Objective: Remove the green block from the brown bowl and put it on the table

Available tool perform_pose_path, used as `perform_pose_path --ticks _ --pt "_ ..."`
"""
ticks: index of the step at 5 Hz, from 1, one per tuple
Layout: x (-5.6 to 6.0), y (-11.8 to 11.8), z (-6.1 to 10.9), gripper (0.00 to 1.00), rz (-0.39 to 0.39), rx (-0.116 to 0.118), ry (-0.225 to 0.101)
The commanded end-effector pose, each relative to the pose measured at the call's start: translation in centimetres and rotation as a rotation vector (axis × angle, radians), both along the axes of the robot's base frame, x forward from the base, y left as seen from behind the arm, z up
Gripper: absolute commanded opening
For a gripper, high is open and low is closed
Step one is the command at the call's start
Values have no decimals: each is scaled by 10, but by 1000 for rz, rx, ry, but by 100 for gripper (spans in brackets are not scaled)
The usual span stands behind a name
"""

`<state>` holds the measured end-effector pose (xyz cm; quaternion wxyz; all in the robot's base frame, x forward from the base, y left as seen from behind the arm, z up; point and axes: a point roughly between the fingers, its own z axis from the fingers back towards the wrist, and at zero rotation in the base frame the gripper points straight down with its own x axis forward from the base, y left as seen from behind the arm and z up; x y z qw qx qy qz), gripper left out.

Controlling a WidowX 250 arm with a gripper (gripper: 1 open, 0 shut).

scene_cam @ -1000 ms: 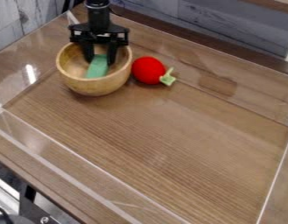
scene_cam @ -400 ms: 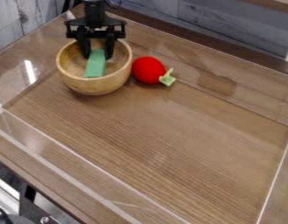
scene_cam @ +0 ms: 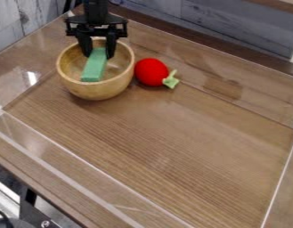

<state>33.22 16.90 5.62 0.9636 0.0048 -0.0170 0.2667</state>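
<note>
The green block [scene_cam: 97, 66] hangs tilted over the inside of the brown bowl [scene_cam: 72, 85], its lower end still within the rim. My gripper [scene_cam: 99, 46] points straight down above the bowl at the back left, and its black fingers [scene_cam: 81, 43] are closed on the block's upper end. The wood-grain table [scene_cam: 173, 151] stretches out to the front and right of the bowl.
A red strawberry-like toy [scene_cam: 150, 71] with green leaves lies just right of the bowl. Low clear acrylic walls [scene_cam: 273, 191] run around the table's edges, and a grey plank wall stands behind.
The gripper has risen a little with the green block in it; the block's lower end has lifted off the bowl's floor. Bowl and red toy have not moved.
</note>
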Motion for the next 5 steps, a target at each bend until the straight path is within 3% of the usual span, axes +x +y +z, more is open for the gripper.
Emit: perform_pose_path --ticks 1,2,4,5 --pt "7 1 11 0 -64 22 -52" --pt "8 -7 28 0 -59 12 -74" --pt "18 -2 36 0 41 2 -105" --pt "21 7 51 0 75 -11 -125"
